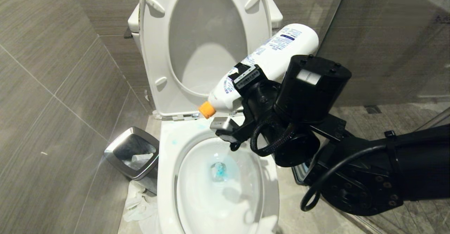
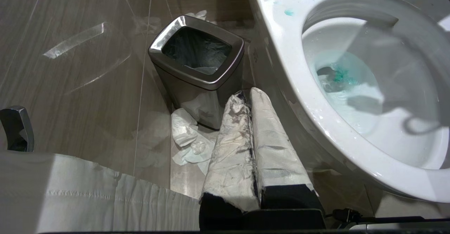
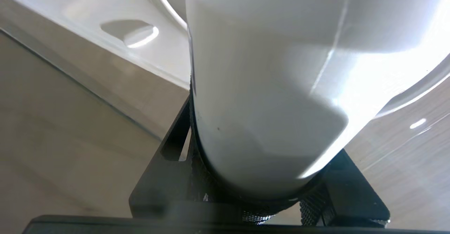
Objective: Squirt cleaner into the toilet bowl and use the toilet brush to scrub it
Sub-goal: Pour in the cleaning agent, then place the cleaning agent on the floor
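Note:
My right gripper (image 1: 242, 86) is shut on a white cleaner bottle (image 1: 272, 53), which tilts with its orange cap (image 1: 206, 110) pointing down over the back rim of the toilet bowl (image 1: 165, 184). The bottle's white body (image 3: 274, 86) fills the right wrist view between the black fingers. A small bright blue pool of cleaner (image 1: 220, 170) lies at the bowl's bottom, and pale blue smears (image 1: 173, 142) mark the rim. My left gripper (image 2: 248, 94) is shut on nothing, parked low beside the bowl (image 2: 327, 121), its fingers wrapped in white. The toilet brush is out of view.
The seat and lid (image 1: 154, 51) stand raised against the tank. A square steel bin (image 1: 133, 153) stands left of the toilet, with crumpled white paper (image 1: 137, 202) on the floor by it. A tiled wall closes the left, and a glass partition (image 1: 386, 33) the right.

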Controlling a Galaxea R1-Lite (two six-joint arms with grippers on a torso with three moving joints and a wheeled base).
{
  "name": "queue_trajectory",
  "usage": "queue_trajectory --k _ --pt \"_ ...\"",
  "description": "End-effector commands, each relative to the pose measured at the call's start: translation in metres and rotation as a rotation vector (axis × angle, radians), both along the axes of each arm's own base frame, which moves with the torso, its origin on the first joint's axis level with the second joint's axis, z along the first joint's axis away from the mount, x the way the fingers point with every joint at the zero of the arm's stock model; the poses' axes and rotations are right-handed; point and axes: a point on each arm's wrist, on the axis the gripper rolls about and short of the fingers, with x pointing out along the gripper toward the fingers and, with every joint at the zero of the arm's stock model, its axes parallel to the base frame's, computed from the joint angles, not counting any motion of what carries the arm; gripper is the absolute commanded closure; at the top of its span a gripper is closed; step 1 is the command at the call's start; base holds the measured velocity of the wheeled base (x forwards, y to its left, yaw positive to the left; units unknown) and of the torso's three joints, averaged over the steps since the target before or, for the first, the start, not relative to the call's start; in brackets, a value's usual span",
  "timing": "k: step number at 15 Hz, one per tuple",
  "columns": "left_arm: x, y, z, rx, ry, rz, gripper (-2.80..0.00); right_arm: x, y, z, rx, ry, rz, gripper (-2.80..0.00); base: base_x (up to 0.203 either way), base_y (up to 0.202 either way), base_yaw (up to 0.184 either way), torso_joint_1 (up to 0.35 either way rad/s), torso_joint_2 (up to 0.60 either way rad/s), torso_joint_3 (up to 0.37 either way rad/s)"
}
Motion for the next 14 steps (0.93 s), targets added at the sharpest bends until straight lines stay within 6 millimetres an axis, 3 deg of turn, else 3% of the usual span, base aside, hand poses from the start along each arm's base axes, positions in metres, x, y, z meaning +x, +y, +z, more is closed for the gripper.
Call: queue_trajectory --k 1,5,11,14 --pt "0.000 0.000 0.000 0.000 0.001 -0.001 0.00 -0.002 -0.003 0.005 0.107 0.011 -0.002 0.00 0.000 0.000 0.000 0.000 0.00 0.000" --pt "0.000 0.000 0.000 0.000 0.001 -0.001 0.00 -0.008 -0.011 0.018 0.354 0.032 0.028 0.00 0.000 0.000 0.000 0.000 0.00 0.000" --pt "0.000 0.000 0.000 0.000 0.001 -0.001 0.00 -0.019 -0.024 0.040 0.859 0.101 0.143 0.00 0.000 0.000 0.000 0.000 0.00 0.000" --pt "0.000 0.000 0.000 0.000 0.001 -0.001 0.00 -0.027 -0.034 0.064 1.149 0.200 0.245 0.00 0.000 0.000 0.000 0.000 0.00 0.000"
